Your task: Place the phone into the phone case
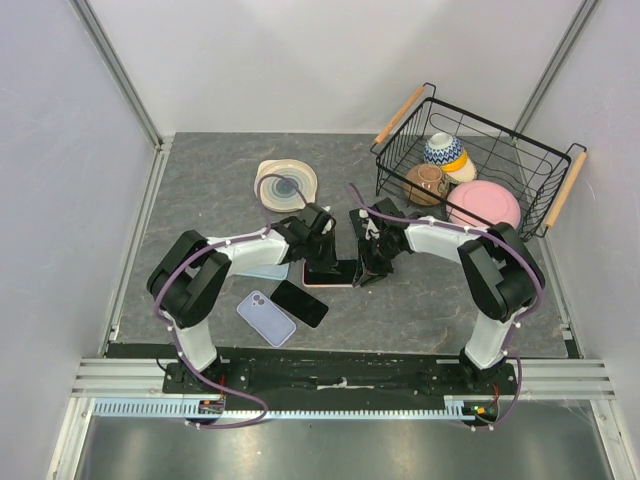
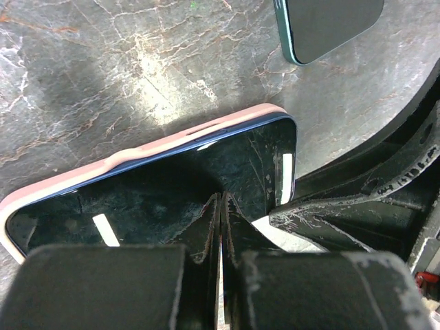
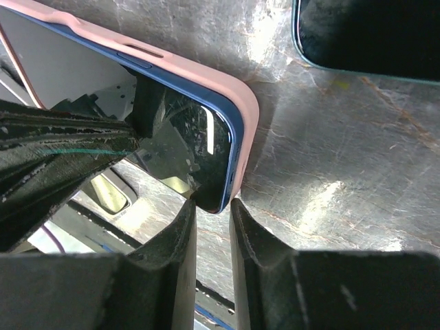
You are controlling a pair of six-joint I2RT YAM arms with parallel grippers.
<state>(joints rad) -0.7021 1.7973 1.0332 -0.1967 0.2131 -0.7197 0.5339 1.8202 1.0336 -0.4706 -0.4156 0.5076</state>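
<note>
The phone (image 2: 158, 192), dark-screened with a blue edge, lies in a pink phone case (image 2: 137, 152) at the table's middle (image 1: 335, 275). My left gripper (image 2: 221, 199) is shut, its tips resting on the screen near one end. My right gripper (image 3: 212, 206) is closed on a corner of the phone (image 3: 185, 151) and case (image 3: 227, 89), one finger on the screen side and one on the pink side. In the top view the left gripper (image 1: 322, 260) and right gripper (image 1: 368, 264) meet over the phone from either side.
A second dark phone (image 1: 300, 303) and a lilac phone or case (image 1: 265, 318) lie near the front. A pale blue case (image 1: 265, 270) lies under the left arm. A plate (image 1: 285, 183) sits behind; a wire basket (image 1: 545, 160) with bowls stands at the back right.
</note>
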